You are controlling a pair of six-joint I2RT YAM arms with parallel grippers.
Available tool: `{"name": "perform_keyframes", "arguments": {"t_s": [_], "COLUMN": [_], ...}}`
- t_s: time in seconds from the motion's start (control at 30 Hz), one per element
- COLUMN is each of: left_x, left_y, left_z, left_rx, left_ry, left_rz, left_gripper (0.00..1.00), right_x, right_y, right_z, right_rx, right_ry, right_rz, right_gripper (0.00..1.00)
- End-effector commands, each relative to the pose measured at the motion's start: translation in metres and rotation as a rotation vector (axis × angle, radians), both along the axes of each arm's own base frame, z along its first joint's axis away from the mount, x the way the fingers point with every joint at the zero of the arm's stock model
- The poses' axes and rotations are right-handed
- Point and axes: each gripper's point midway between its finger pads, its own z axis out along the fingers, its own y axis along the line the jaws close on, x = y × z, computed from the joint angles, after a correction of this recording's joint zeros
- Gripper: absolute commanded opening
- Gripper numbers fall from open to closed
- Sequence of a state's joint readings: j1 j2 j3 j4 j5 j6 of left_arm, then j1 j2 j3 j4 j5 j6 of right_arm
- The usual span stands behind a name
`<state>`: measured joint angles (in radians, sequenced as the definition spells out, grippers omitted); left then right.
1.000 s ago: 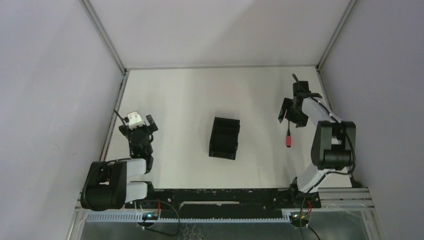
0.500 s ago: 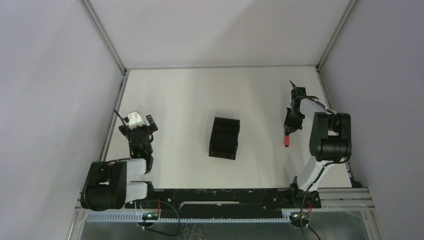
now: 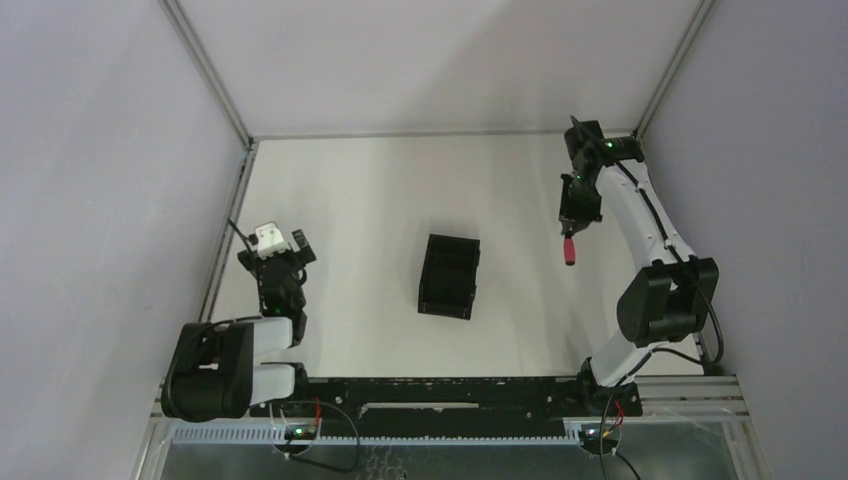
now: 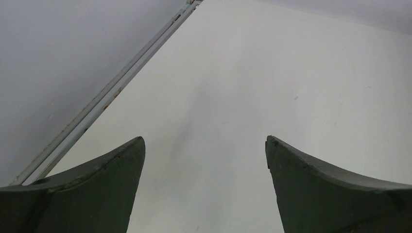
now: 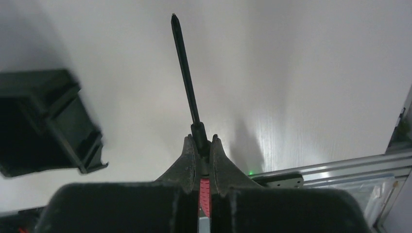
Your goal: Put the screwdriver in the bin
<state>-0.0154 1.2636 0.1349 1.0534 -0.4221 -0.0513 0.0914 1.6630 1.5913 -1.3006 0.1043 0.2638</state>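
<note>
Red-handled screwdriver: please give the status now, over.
Right gripper shut on small red-handled screwdriver. Left gripper open, empty. Black rectangular plastic bin left of screwdriver, nothing between.

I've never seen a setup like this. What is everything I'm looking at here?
screwdriver: one, red handle and thin dark shaft, gripped in the right hand at the table's right side.
bin: one, black, middle of the table, apart from both arms.
table: one, white, under everything.
walls: three, pale grey, at the left, far and right sides.
left hand: one, dark, open and holding nothing, near left.
right hand: one, dark, shut on the screwdriver, far right.
</note>
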Motion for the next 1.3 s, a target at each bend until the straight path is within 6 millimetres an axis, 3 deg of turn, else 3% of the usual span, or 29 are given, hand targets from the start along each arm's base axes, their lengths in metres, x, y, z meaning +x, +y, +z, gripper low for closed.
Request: {"name": "perform_keyframes", "arguments": {"t_s": [0.0,0.1,0.23,0.3,0.4,0.5,0.8,0.93,1.0,1.1,1.17,1.27], "left_x": [0.014,0.014,0.014,0.014,0.014,0.013,0.014,0.014,0.014,0.014,0.014,0.014], "left_y": [-0.002,-0.002,-0.002,-0.002,-0.002,-0.002,-0.002,-0.002,-0.002,-0.002,-0.002,-0.002], "left_z": [0.027,0.027,0.027,0.027,0.027,0.027,0.027,0.027,0.027,0.027,0.027,0.027], "left_rx": [0.013,0.014,0.014,0.014,0.013,0.014,0.013,0.013,0.014,0.014,0.013,0.013], "left_ry": [-0.077,-0.077,-0.077,-0.076,-0.076,-0.076,-0.077,-0.077,-0.077,-0.076,-0.076,-0.077], "left_rz": [-0.011,-0.01,-0.011,-0.011,-0.011,-0.011,-0.011,-0.011,-0.011,-0.011,-0.011,-0.011], "left_gripper": [0.98,0.98,0.98,0.98,0.98,0.98,0.98,0.98,0.98,0.98,0.98,0.98], "right_x": [-0.004,0.015,0.015,0.011,0.003,-0.001,-0.017,-0.02,-0.02,-0.02,-0.02,-0.021], "right_y": [0.041,0.118,0.205,0.235,0.261,0.272,0.276,0.274,0.272,0.268,0.268,0.274], "right_z": [0.03,0.044,0.052,0.05,0.035,0.011,-0.075,-0.098,-0.101,-0.097,-0.087,-0.061], "right_rx": [0.062,0.288,0.418,0.435,0.416,0.395,0.275,0.239,0.226,0.208,0.219,0.273], "right_ry": [-0.071,-0.212,-0.296,-0.321,-0.333,-0.32,-0.241,-0.204,-0.203,-0.217,-0.24,-0.292], "right_rz": [0.001,0.134,0.281,0.329,0.378,0.404,0.466,0.446,0.434,0.42,0.416,0.415], "right_gripper": [0.0,0.01,0.0,0.0,0.0,0.0,0.0,0.01,0.13,0.42,0.49,0.51]}}
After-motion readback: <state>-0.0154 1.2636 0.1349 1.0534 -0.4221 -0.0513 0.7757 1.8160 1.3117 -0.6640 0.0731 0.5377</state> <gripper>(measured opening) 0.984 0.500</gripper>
